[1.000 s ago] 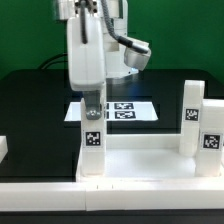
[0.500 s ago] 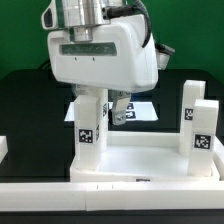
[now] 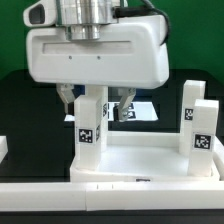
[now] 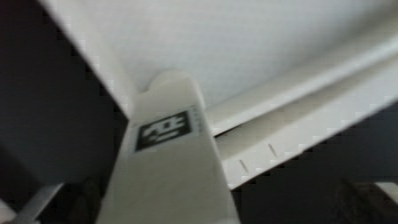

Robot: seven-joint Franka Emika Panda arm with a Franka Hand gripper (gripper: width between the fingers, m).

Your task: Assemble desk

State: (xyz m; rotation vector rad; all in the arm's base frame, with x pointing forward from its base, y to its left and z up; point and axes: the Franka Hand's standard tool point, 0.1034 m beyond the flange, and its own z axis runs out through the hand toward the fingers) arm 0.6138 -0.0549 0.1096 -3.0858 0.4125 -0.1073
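Observation:
The desk's white top [image 3: 150, 165] lies at the front, a rimmed tray. One tagged white leg [image 3: 90, 135] stands upright at its corner on the exterior view's left. My gripper [image 3: 96, 106] hangs over that leg, open, with its fingers [image 3: 67, 98] standing off either side of the leg's upper end and not touching it. In the wrist view the leg [image 4: 166, 165] runs up the middle with its tag showing, the desk top [image 4: 267, 60] lies behind it, and the dark fingertips [image 4: 32, 206] sit apart at the edges.
Two more tagged legs [image 3: 192, 108] [image 3: 205, 138] stand upright at the desk top's side on the exterior view's right. The marker board [image 3: 142, 108] lies behind on the black table. A white part [image 3: 3, 148] shows at the exterior view's left edge.
The jaws have opened off the leg, which stays standing at the desk top's corner. The hand has stayed at about the same height and now fills the upper part of the exterior view.

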